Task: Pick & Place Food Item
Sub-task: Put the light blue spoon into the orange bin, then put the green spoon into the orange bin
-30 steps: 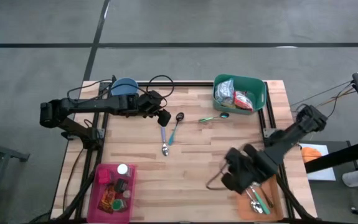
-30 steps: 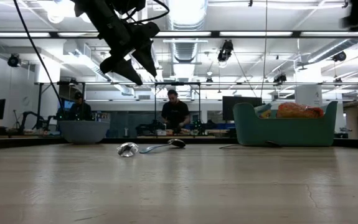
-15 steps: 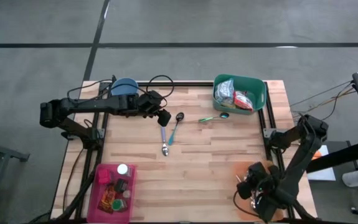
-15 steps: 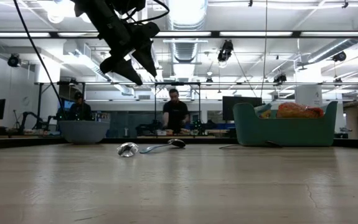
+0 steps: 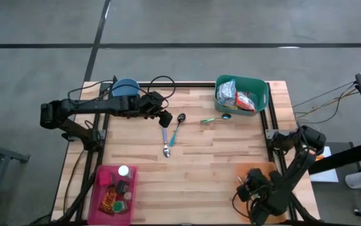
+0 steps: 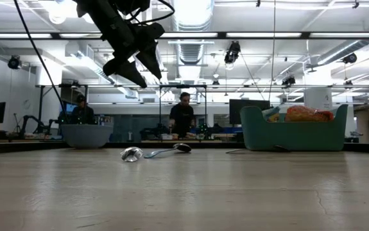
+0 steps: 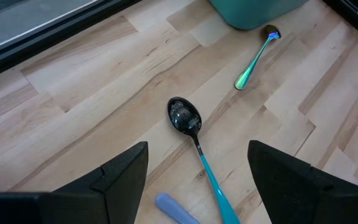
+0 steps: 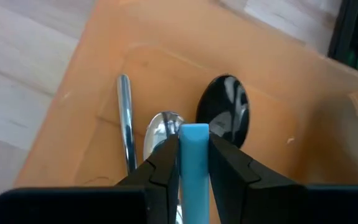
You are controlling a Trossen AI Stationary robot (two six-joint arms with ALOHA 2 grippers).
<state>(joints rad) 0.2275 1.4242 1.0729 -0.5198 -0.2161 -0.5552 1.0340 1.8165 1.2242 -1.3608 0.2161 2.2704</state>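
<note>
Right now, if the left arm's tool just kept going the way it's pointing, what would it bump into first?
Probably the black spoon with the teal handle lying on the wooden table; it sits right between the open left tool's fingers in its own camera, though depth is hard to judge.

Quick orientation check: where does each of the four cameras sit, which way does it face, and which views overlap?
High view: overhead, straight down on the table and both arms.
Low view: table height, level into the room; left gripper hangs above.
Left wrist view: past open fingers at the teal-handled spoon.
Right wrist view: fingers clamp a blue handle over the orange tray.
Shared: that spoon also shows overhead.
</note>
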